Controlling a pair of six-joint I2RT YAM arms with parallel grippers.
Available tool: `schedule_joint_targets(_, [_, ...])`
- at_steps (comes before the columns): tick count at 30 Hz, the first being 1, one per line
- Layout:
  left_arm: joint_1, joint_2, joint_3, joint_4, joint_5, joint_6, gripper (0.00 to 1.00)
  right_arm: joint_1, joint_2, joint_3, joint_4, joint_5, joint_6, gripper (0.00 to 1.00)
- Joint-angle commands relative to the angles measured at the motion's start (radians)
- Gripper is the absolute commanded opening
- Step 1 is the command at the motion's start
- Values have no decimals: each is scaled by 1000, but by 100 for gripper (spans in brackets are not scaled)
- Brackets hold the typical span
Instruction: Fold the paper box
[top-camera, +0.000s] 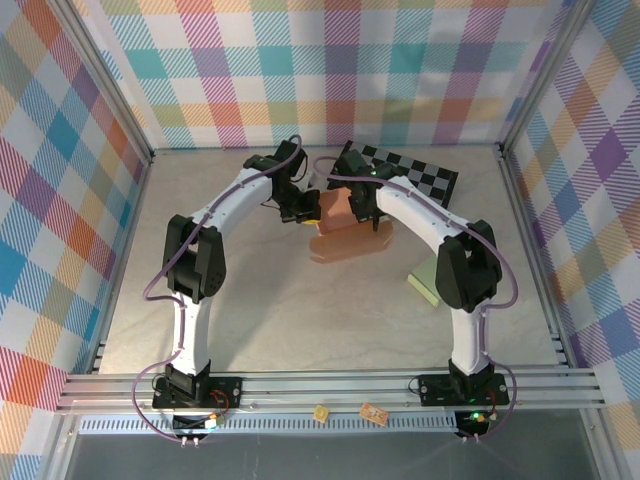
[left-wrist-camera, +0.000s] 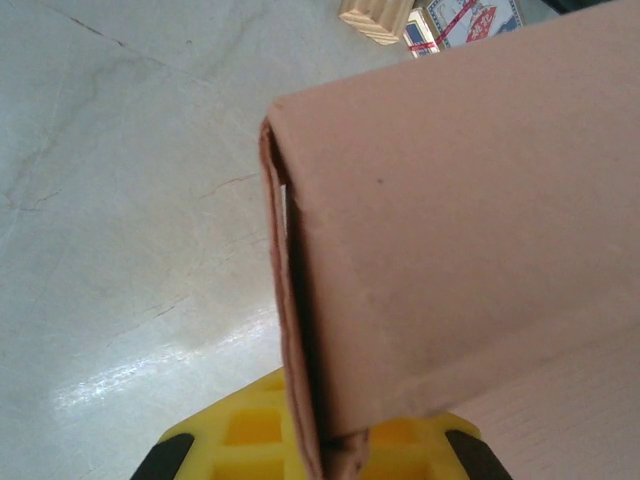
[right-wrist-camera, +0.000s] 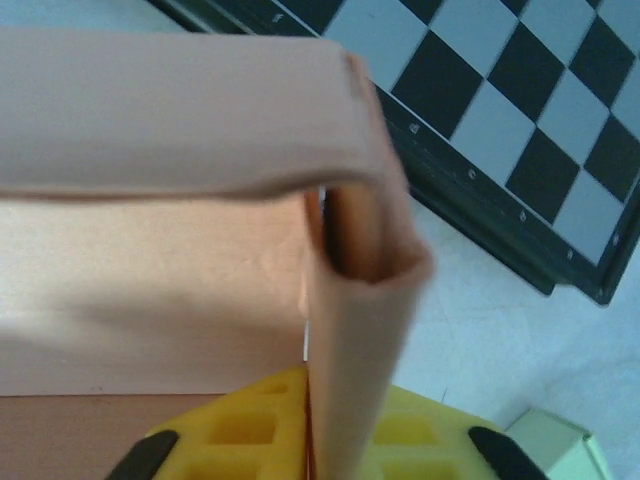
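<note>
On the counter (top-camera: 300, 330), toward the back middle and just in front of the checkerboard (top-camera: 415, 172), the paper box (top-camera: 345, 232) stands half-formed with both arms meeting over it. The left end effector (top-camera: 297, 212) is clamped on a raised side wall, and the right end effector (top-camera: 372, 222) is pinched on a doubled-over flap at the opposite side. With thin card held at two places at once, any uneven pull or lift could likely tear a wall, crease it off its fold line, or drag the whole box. A release from either side may let the springy flap pop open. The top camera gives the layout: the box's base lying flat and a green pad (top-camera: 425, 285) beside the right arm. The right wrist camera adds that the flap curls into a rounded loop rather than a crisp fold. The left wrist camera reveals the wall's layers gaping slightly at their edge, with a wooden block (left-wrist-camera: 375, 15) and a small printed pack (left-wrist-camera: 460, 20) beyond.
</note>
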Motion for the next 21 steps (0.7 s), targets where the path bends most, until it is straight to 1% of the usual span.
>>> schedule_joint_targets(1, [0, -33, 8, -14, 12, -8, 0, -6, 20, 33, -37, 20, 1, 1])
schedule_joint_targets(5, [0, -45, -22, 30, 25, -37, 0, -5, -10, 10, -13, -23, 8, 0])
schedule_joint_targets(10, [0, -103, -115, 164, 29, -115, 0, -5, -66, -47, 25, -97, 24, 0])
schedule_joint_targets(16, [1, -144, -222, 310, 34, -173, 0, -4, -96, -71, 42, -150, 35, 0])
schedule_joint_targets(19, [0, -152, -250, 344, 20, -173, 3, -5, -99, -68, 44, -172, 37, 0])
schedule_joint_targets(20, [0, -153, -259, 354, 10, -174, 11, -5, -98, -62, 39, -174, 39, 0])
schedule_joint_targets(21, [0, -152, -264, 361, 6, -174, 12, -5, -97, -60, 37, -179, 38, 0])
